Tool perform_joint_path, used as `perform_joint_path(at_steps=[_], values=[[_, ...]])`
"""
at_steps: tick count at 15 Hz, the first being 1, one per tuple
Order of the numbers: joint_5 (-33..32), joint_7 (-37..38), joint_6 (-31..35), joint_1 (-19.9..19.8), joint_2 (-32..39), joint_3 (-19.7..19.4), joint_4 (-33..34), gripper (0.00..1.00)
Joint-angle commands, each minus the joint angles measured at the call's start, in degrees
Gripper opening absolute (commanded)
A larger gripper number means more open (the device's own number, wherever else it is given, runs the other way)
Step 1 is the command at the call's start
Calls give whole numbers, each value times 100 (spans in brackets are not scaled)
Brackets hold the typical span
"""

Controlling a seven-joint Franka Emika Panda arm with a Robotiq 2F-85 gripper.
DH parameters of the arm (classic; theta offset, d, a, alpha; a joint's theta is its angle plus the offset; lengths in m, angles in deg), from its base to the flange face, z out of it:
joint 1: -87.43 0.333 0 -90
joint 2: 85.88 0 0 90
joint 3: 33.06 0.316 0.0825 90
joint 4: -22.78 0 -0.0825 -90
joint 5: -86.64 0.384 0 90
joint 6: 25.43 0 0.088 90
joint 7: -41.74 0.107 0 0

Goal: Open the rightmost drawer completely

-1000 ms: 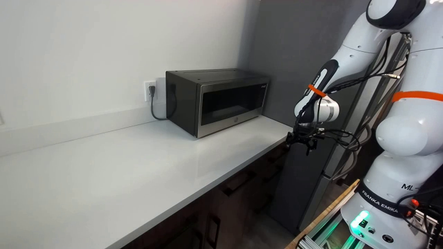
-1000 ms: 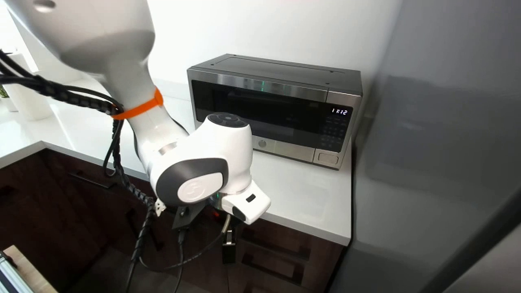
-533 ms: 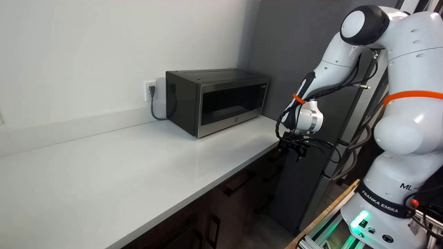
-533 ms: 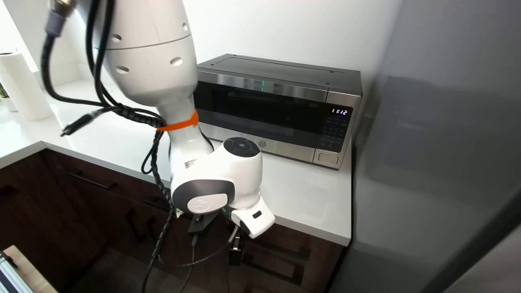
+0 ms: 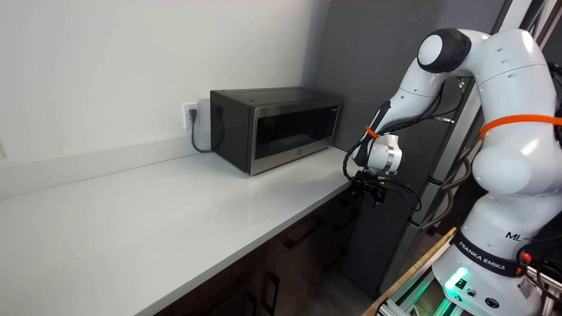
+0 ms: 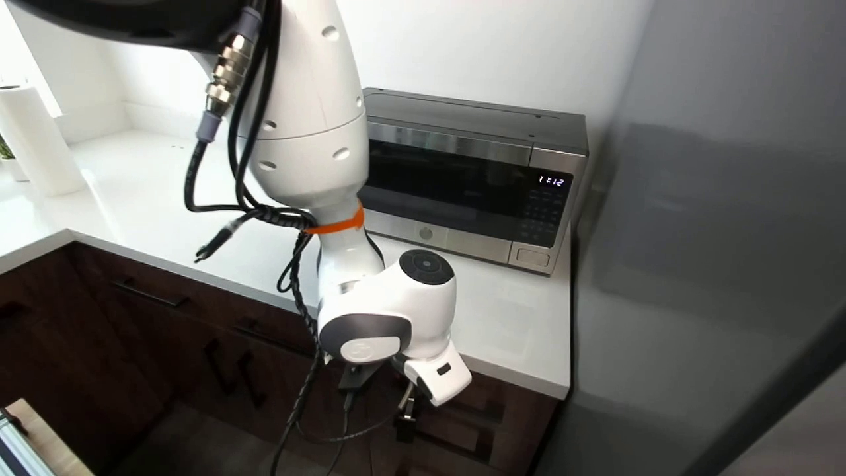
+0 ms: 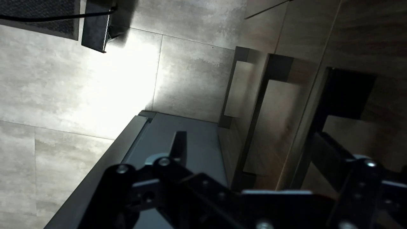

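Presently, my pincer (image 7: 249,143) stands spread, holding nothing; misjudged height could make me clamp the lower handle (image 7: 251,127) instead of the one on the rightmost drawer (image 7: 365,41).

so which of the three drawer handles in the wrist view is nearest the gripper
The top handle, furthest right: one finger overlaps it in view; the middle handle and bottom handle lie lower.

On the tabletop (image 5: 175,219), a microwave (image 5: 276,134) is set near the claw (image 7: 253,152), a white roll (image 6: 43,142) and plant (image 6: 6,153) farther off.
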Motion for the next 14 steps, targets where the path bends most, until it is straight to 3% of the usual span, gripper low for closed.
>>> perform_joint_path(at_steps=[1,7,14], values=[[292,-151,150,-140,333,137,358,100],[796,-265,395,-700,473,647,448,100],[893,-511,1087,-1921,719,1760,361,100]])
